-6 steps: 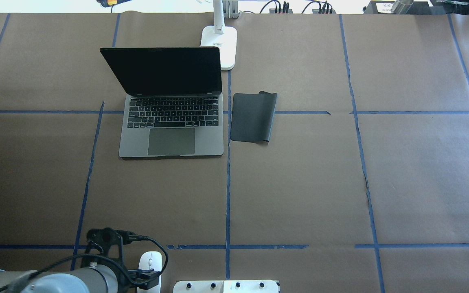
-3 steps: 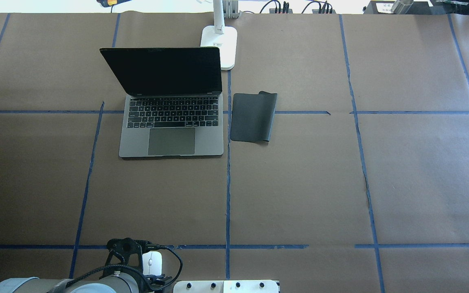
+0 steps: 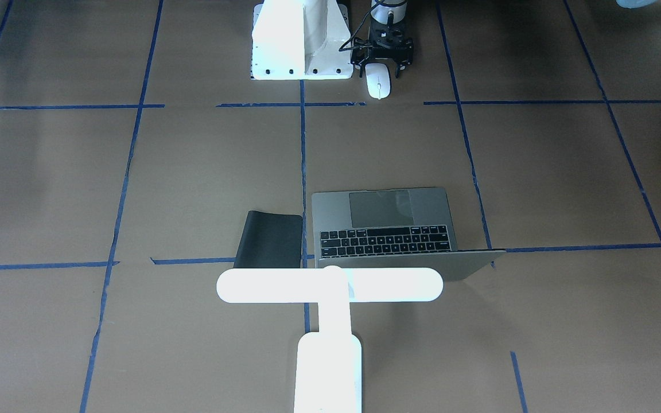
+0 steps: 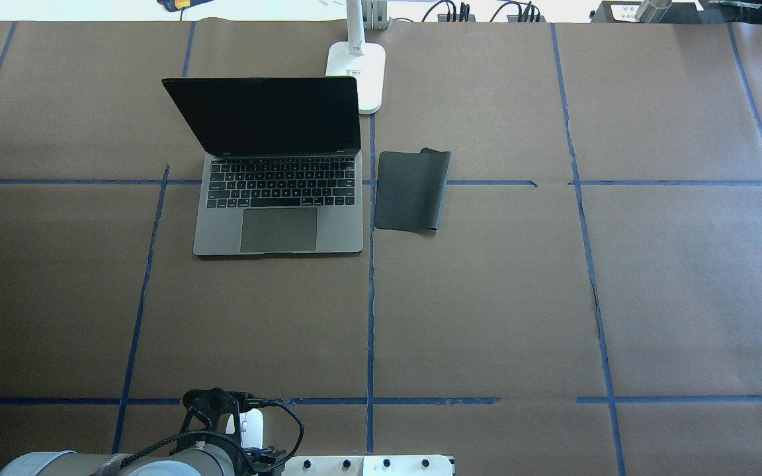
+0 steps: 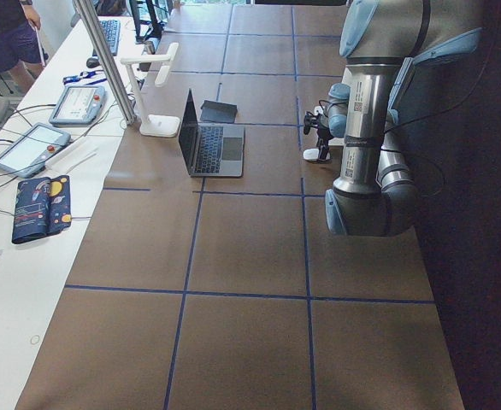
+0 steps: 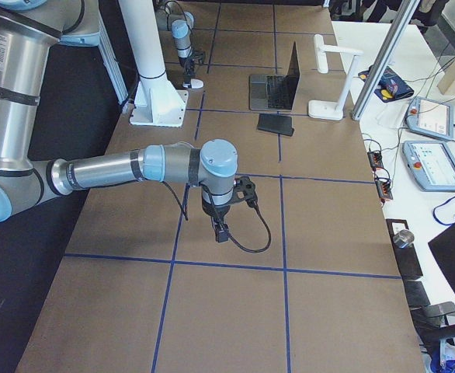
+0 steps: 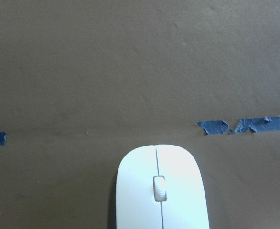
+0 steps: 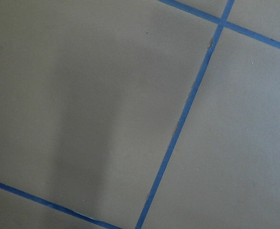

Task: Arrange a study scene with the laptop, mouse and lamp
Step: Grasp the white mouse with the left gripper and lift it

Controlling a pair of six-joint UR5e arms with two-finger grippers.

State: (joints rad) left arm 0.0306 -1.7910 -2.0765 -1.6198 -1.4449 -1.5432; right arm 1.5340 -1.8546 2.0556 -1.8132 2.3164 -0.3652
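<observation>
The grey laptop [image 4: 280, 211] stands open at the far middle-left of the table, also seen in the front-facing view [image 3: 388, 223]. The white T-shaped lamp [image 3: 330, 285] stands behind it, its base [image 4: 358, 73] by the screen's right corner. The white mouse [image 3: 377, 82] lies near the robot's edge, beside the pedestal; it shows partly in the overhead view [image 4: 254, 423] and fills the bottom of the left wrist view [image 7: 161, 191]. My left gripper [image 3: 381, 69] is open, low, its fingers astride the mouse's rear end. My right gripper [image 6: 220, 229] hovers over bare table on the right; it is open.
A flat black mat [image 4: 411, 190] lies right of the laptop, one corner curled. The white boxy pedestal [image 3: 299, 40] stands at the robot's edge, just right of the mouse from the robot's side. Blue tape lines cross the brown paper.
My left arm has moved to the right along the near edge, and its wrist now covers more of the mouse. The mouse, laptop, lamp and mat have not moved.
</observation>
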